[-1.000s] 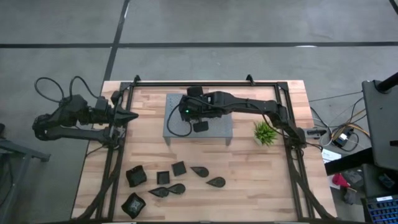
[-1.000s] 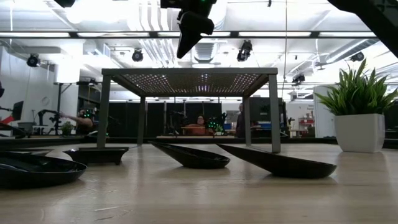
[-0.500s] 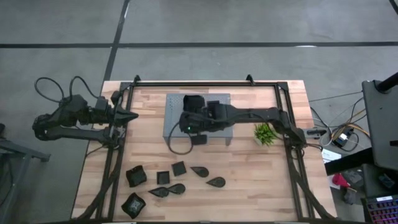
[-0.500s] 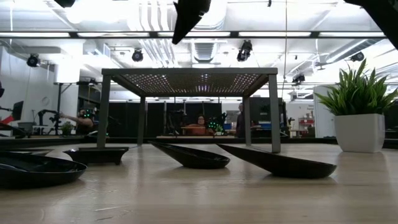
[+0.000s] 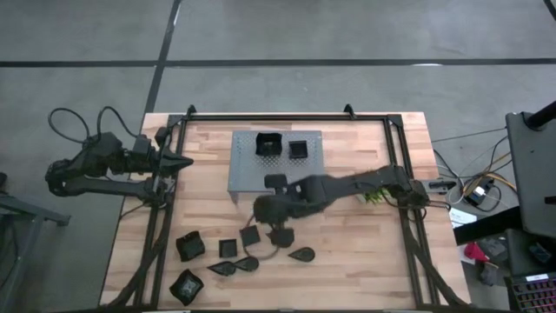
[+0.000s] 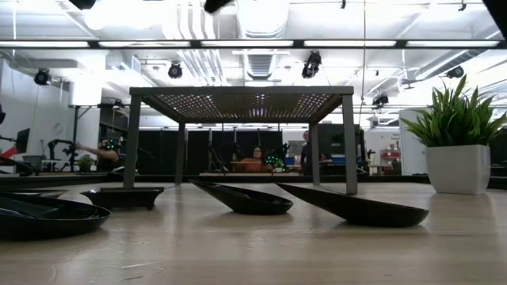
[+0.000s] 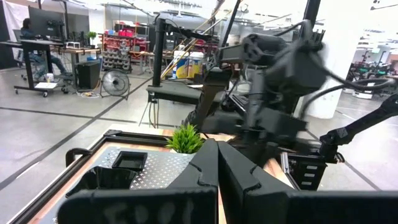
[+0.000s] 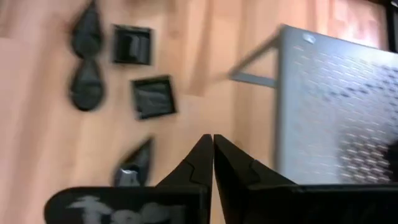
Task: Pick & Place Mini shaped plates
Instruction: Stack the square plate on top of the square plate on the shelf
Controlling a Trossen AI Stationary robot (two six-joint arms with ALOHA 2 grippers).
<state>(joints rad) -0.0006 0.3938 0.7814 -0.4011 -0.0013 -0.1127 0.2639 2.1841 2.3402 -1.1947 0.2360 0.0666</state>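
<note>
Several small black plates, square [image 5: 250, 235] and teardrop-shaped [image 5: 301, 255], lie on the wooden table near its front left. Two more square plates [image 5: 267, 143] [image 5: 298, 149] rest on top of the grey perforated rack [image 5: 252, 174]. My right gripper [image 5: 276, 228] hangs shut and empty above the table, between the rack and the plates; its wrist view shows the shut fingertips [image 8: 212, 144] over the wood beside a teardrop plate [image 8: 134, 165]. My left gripper [image 5: 180, 163] waits shut at the table's left edge, touching nothing.
A small green plant in a white pot [image 5: 371, 184] stands right of the rack, under my right arm. Black frame rails [image 5: 165, 217] run along the table's left and right sides. Bare wood lies in the near right part of the table [image 5: 365, 269].
My right gripper has swung from above the rack toward the table's near edge and now hangs over the plates on the table. The two square plates on the rack's top, covered by the arm before, now show.
</note>
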